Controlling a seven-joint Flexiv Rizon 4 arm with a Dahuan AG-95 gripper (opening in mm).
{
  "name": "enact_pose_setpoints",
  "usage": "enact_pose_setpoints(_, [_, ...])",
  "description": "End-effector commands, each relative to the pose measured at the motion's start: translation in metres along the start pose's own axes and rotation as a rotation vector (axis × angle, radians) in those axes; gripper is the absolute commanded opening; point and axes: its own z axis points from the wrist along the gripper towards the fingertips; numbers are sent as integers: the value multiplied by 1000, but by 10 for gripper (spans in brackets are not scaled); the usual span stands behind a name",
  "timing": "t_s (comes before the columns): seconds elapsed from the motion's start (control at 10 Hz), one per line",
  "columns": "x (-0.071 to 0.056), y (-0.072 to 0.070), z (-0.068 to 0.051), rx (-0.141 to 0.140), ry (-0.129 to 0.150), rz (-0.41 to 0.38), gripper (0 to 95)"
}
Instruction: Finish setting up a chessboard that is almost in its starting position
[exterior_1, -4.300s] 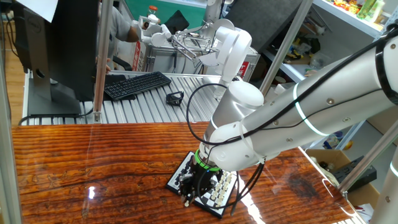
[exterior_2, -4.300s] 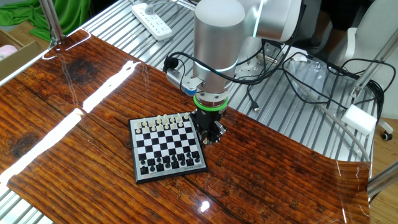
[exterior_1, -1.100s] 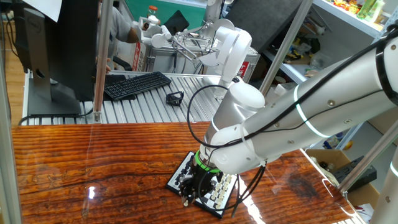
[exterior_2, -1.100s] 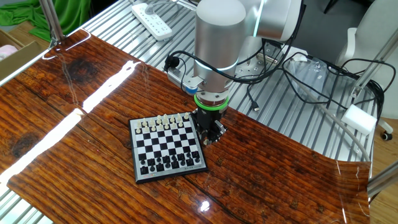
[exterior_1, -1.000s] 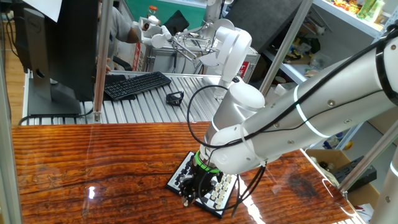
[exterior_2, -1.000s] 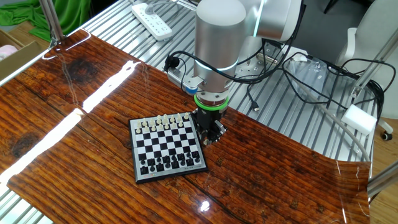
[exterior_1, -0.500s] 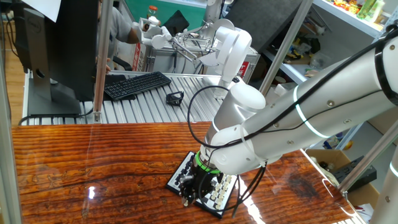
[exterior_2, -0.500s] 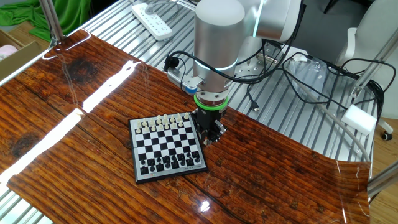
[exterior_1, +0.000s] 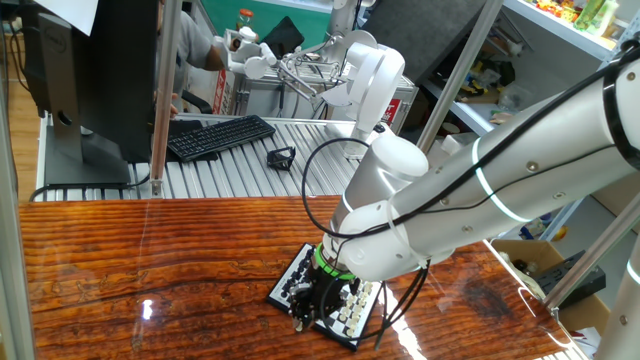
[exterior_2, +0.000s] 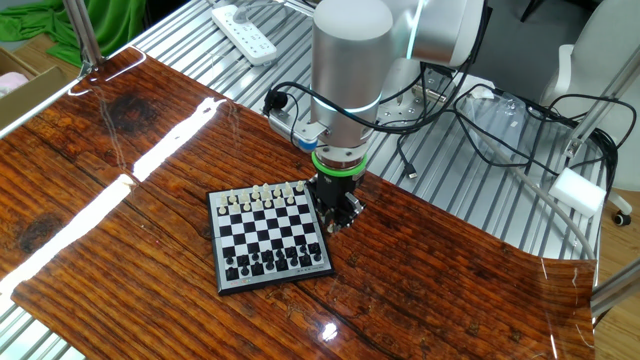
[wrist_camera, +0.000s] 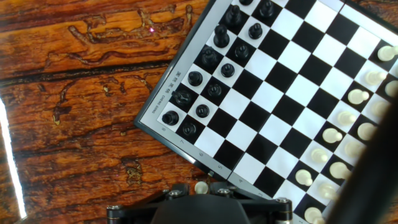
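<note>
Chessboard (exterior_2: 267, 238) black-and-white chequered, black rim; black pieces (wrist_camera: 211, 62) one side, cream pieces (wrist_camera: 348, 130) other. Table (exterior_2: 120, 190) reddish-brown wood grain. Arm (exterior_2: 345, 70) silver-white with green ring (exterior_2: 337, 169). Keyboard (exterior_1: 220, 136) black. Power strip (exterior_2: 243, 33) white.

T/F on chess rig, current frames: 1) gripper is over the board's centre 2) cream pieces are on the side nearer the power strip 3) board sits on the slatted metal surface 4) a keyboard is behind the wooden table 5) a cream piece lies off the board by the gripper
1) False. The gripper is at the edge of the chessboard, over bare wooden table.
2) True. The cream pieces line the side nearer the power strip; black pieces line the opposite side.
3) False. The board rests on the wooden table.
4) True. The keyboard lies on the metal slats beyond it.
5) True. In the hand view a cream piece sits just outside the rim.
</note>
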Motion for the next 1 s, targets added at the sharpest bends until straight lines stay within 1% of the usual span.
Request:
enact_pose_setpoints(0.1, [0,0,0,-1,-2,-6,0])
enact_pose_setpoints(0.4, [0,0,0,-1,-4,-8,0])
enact_pose_setpoints(0.6, [0,0,-2,5,9,-8,0])
enact_pose_setpoints(0.9, [1,0,-4,9,13,-8,0])
enact_pose_setpoints(1.0, [1,0,-5,16,20,-10,0])
